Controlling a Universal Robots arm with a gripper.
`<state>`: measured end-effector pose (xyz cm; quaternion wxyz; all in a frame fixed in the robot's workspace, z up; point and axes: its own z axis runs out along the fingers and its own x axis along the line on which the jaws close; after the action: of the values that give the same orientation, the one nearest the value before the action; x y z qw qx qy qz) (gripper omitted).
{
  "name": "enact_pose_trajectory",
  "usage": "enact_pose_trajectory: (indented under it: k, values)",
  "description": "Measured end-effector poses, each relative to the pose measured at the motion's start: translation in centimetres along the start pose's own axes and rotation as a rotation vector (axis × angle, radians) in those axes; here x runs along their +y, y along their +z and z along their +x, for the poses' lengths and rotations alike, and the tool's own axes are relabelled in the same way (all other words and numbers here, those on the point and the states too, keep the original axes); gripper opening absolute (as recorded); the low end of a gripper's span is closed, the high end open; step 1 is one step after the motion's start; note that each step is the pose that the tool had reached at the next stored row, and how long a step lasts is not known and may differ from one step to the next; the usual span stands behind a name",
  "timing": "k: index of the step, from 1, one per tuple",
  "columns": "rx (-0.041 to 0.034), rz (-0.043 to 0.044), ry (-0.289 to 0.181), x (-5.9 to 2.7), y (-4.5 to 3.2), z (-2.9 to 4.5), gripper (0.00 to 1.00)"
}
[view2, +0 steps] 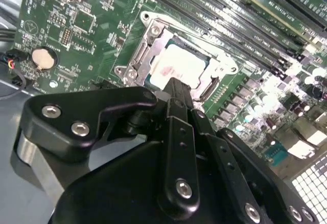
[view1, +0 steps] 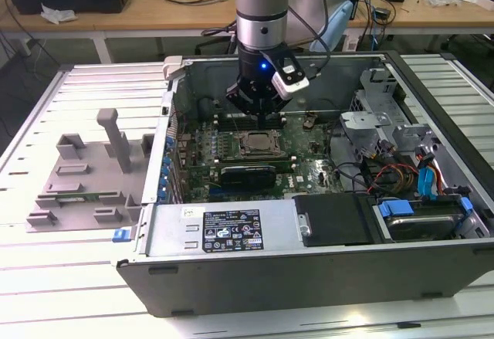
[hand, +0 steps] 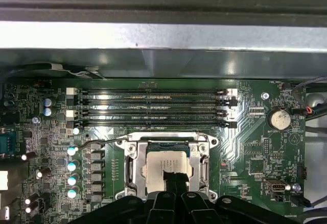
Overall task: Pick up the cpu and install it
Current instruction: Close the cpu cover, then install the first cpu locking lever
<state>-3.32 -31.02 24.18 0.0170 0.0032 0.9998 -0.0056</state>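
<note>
Alignment with the socket frame [hand: 132,165] is the thing for you to watch. The cpu [hand: 163,164] lies flat inside that frame, pale metal top up, its edges running parallel to the frame's rim. Being square, it gives you no long axis, only those edges to judge squareness by. In both wrist views it looks set into the frame's opening rather than carried, though you cannot tell whether it is fully down on its contacts.

The gripper [hand: 174,179] hangs directly above the frame, pointing down into the computer case [view1: 231,277]. Its fingers look drawn together with nothing clamped between them. Their tip sits over the half of the cpu that lies on the side of the frame away from the memory slots [hand: 153,109], a little off the frame's middle. You cannot tell whether the tip touches the metal top or hovers just clear of it.

So the cpu lies immediately below the gripper, its centre slightly toward the memory-slot side of the frame. In the exterior view the arm stands upright over the frame, and the grey fixture blocks [view1: 85,177] sit well apart from it, outside the case.
</note>
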Motion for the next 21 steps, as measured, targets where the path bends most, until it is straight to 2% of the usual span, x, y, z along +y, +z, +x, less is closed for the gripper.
enact_pose_trajectory:
  k: [19,21]
  values:
    - [0.0001,0.0001,0.000,0.00,-0.05,0.00,0.11]
    - [0.0003,0.0005,0.000,-0.01,-0.30,0.00,0.11]
